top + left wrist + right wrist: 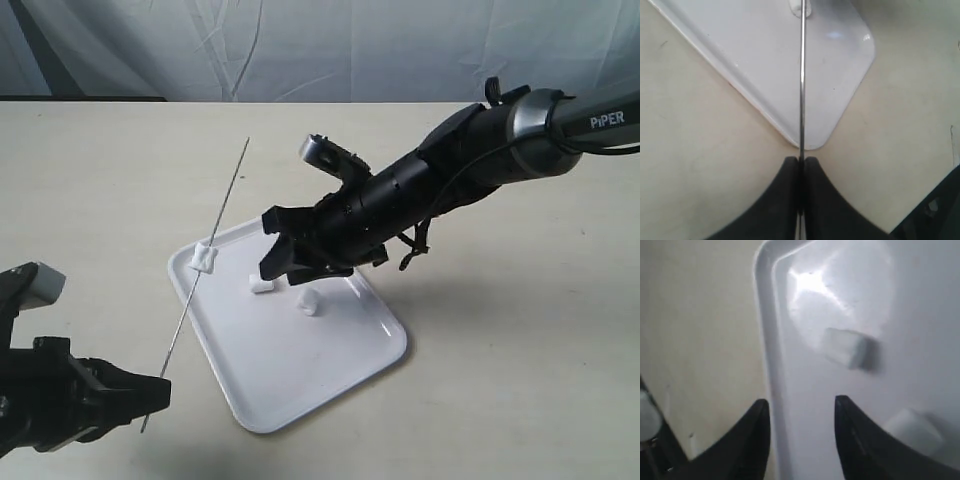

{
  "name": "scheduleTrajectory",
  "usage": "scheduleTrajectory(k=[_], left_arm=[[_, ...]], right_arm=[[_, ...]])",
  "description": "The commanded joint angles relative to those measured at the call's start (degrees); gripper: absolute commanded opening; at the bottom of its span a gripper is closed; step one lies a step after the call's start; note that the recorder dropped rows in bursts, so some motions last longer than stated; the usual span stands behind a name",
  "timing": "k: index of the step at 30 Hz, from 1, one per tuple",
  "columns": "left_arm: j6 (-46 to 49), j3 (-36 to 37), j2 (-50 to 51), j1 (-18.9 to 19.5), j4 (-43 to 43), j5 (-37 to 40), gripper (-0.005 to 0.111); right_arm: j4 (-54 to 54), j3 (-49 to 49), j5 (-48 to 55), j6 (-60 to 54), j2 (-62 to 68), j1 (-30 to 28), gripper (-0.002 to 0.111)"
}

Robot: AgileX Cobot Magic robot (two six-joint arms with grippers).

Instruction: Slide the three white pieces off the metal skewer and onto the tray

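**Exterior view.** Left claw (158,388): pinched shut on the lower end of the metal skewer (225,200). Skewer slanted up and away over the tray (330,375), probably held as a fixed rail for stripping. Threaded white piece (204,258): on the skewer, over the tray's far-left corner. Two freed white pieces (260,284): lying on the tray. Right claw (270,248): spread wide and empty, just beside the threaded white piece and close over the two freed white pieces.

**Left wrist view.** Tips closed tight on the metal skewer (801,90). Freed white piece (800,6) on the tray behind the skewer, cut by the frame edge.

**Right wrist view.** Tips wide apart (800,407), low over the tray rim (765,340). Two freed white pieces (850,347) just beyond the tips. Table (690,315) alongside.
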Motion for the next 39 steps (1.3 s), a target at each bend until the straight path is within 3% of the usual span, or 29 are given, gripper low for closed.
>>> scheduleTrajectory(k=[1,5,16,22,28,39], left_arm=[[0.0,0.2,0.0,-0.2,-1.1,1.8,0.0],[0.0,0.2,0.0,-0.2,-1.6,0.5,0.0],[0.0,0.2,0.0,-0.2,-5.3,-6.2,0.0],[0.1,0.2,0.0,-0.2,-5.8,-5.8,0.0],[0.2,0.2,0.0,-0.2,-5.8,-4.1,0.0],[1.3,0.2,0.0,-0.2,-5.8,-3.6,0.0]], right_arm=[[9.2,0.0,10.3,-10.9,0.0,0.1,0.041],[15.8,0.0,16.9,-16.0,0.0,0.1,0.041],[22.4,0.0,16.8,-17.9,0.0,2.1,0.04],[22.4,-0.1,16.5,-17.9,0.0,2.5,0.04],[22.4,-0.1,16.3,-17.8,0.0,2.5,0.027],[23.3,-0.1,15.1,-17.7,0.0,2.5,0.027]])
